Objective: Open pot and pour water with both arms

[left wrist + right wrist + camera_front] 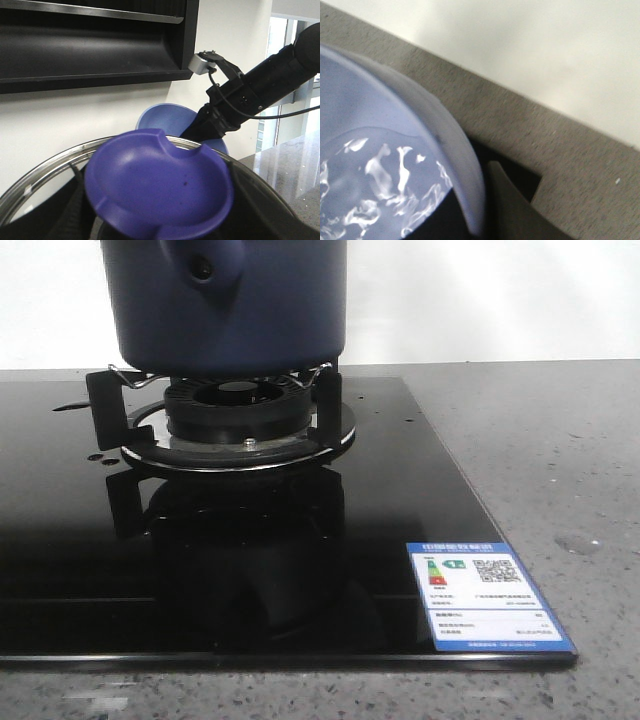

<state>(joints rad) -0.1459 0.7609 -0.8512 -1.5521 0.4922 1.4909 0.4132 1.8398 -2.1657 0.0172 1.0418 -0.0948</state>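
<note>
The dark navy pot stands on the gas burner, its knob with a round hole facing me; its top is cut off by the frame. No gripper shows in the front view. My left gripper is shut on the purple knob of the steel-rimmed lid, held up in the air. My right gripper is shut on the rim of a light blue bowl with water in it. The bowl and right arm show beyond the lid.
A black glass hob with a blue energy label lies on the grey speckled counter. A black hood or shelf hangs on the white wall above. The counter shows beneath the bowl.
</note>
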